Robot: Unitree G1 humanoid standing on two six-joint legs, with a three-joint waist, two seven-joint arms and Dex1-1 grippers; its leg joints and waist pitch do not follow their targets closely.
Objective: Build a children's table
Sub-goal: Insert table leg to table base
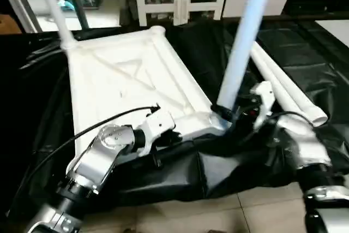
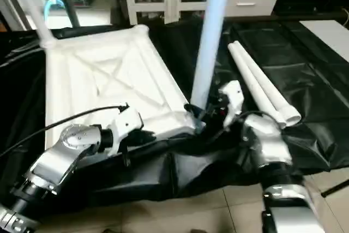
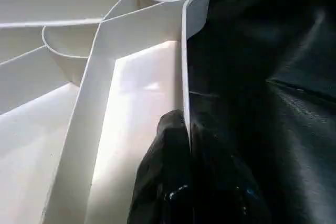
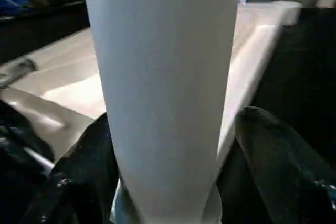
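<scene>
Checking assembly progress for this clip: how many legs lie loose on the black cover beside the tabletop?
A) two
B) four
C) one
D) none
A: two loose legs lie side by side on the black cover to the right of the tabletop, while two others stand upright in its corner sockets.

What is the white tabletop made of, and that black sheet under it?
The tabletop looks like molded white plastic: smooth, slightly glossy, with thin raised ribs crossing it. The black sheet looks like thin plastic film or tarp, since it wrinkles and shines in creases; it may be coated fabric instead.
</scene>
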